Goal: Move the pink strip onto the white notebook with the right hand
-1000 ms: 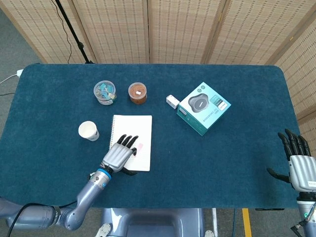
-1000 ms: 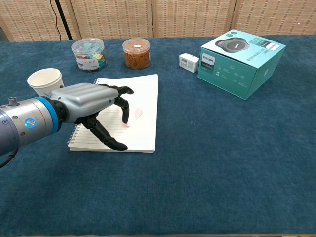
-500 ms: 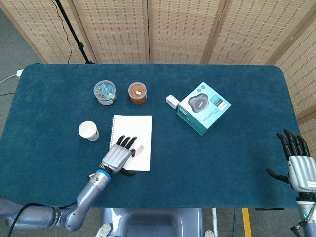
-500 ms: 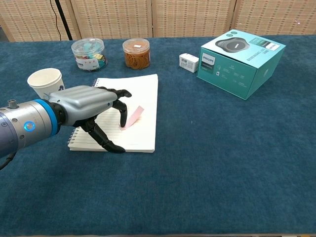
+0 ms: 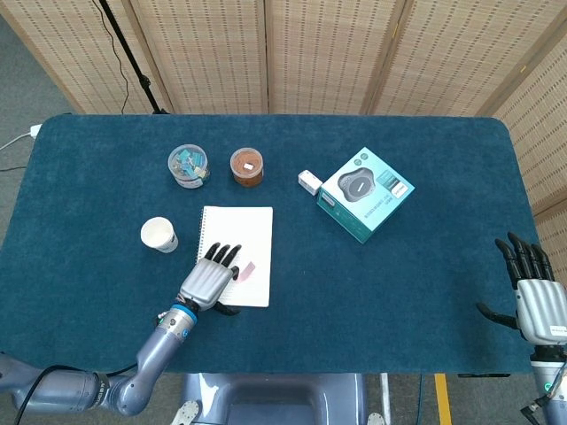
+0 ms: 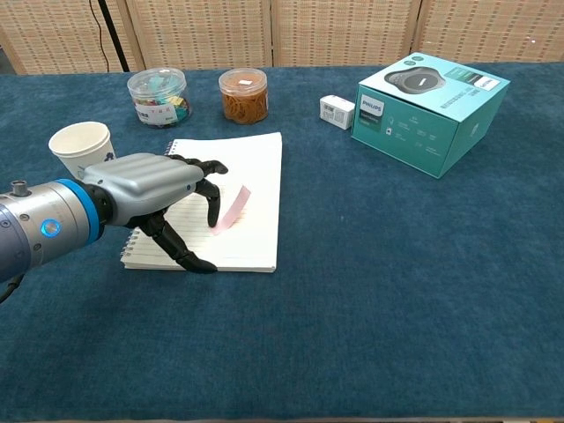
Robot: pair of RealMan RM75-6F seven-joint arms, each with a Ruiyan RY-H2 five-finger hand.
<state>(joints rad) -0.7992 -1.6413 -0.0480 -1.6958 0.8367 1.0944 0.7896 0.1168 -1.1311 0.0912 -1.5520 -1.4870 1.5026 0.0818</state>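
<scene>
step: release, judged nearly done | pink strip (image 6: 231,207) lies on white notebook (image 6: 257,167) | left hand (image 6: 159,189) over it, fingers spread, grasping nothing | right hand (image 5: 538,297) released, over tabletop's right side | next: lift clear without dragging strip

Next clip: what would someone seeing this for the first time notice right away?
The left hand hovers over the white notebook at the table's front left, fingers spread beside a pink strip lying on the page. The teal box stands out at back right, and the right hand waits open above the table's front right.
</scene>
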